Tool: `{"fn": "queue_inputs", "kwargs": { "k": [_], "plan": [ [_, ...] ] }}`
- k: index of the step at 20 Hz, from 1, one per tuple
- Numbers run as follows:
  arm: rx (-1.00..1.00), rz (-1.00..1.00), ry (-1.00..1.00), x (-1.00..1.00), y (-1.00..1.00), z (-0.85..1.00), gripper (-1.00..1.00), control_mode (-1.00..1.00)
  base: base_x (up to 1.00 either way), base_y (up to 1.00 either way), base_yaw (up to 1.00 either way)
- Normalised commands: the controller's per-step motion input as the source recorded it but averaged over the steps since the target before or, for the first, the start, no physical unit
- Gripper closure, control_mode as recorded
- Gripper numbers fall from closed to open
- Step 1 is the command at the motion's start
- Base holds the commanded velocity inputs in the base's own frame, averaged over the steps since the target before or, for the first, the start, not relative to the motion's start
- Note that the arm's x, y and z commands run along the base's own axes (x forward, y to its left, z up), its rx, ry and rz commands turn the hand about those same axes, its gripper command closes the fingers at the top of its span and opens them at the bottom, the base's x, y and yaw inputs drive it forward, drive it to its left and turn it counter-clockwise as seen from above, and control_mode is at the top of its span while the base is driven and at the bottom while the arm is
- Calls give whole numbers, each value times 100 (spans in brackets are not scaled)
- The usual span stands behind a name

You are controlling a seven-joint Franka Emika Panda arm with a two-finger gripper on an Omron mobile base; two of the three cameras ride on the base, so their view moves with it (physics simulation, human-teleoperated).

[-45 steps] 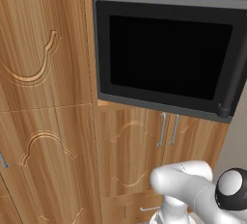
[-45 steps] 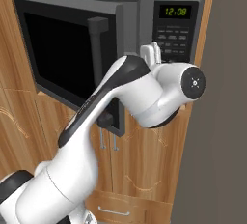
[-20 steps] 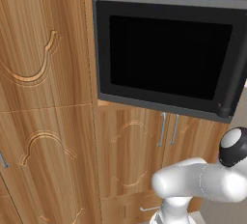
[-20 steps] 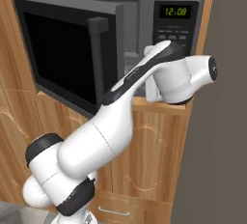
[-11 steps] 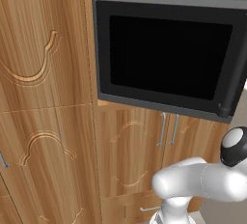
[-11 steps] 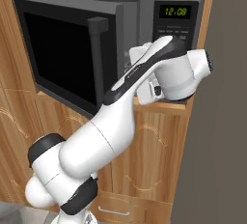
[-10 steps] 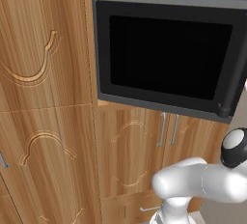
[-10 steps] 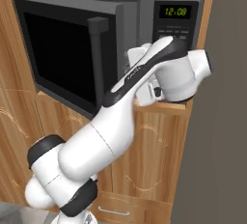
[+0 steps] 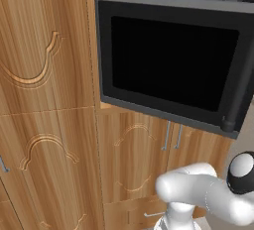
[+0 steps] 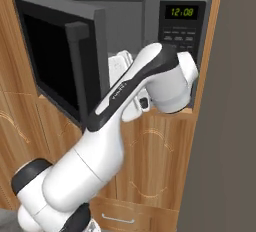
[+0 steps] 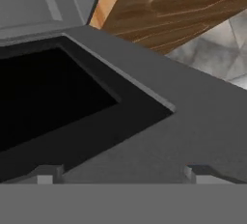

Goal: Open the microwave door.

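Microwave door point(image 10: 60, 71) ajar; green display point(image 10: 182, 12) in right base view.

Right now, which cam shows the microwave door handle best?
Right base view: the handle shows as a full vertical bar on the swung-out microwave door. Left base view catches it foreshortened at the door's right edge. Hand view shows the door's inner face.

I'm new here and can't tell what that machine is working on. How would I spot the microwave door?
Look at the wall of wooden cabinets. Set into it is a dark grey microwave with a green clock. Its door stands swung out, with black glass and a thick vertical bar handle, unlike the slim silver cabinet handles.
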Motion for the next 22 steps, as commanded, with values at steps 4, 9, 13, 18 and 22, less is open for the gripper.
{"fn": "queue_inputs", "kwargs": {
  "k": [4,9,13,18,22],
  "plan": [
    [0,4,0,-40,100,0,-100,-100,0,0,0],
    [0,0,0,-47,100,4,-100,-100,0,0,0],
    [3,0,0,-33,100,6,-100,-100,0,0,0],
    [0,0,0,-9,100,0,-100,-100,0,0,0],
    [0,0,0,0,100,-2,-100,-100,0,0,0]
  ]
}}
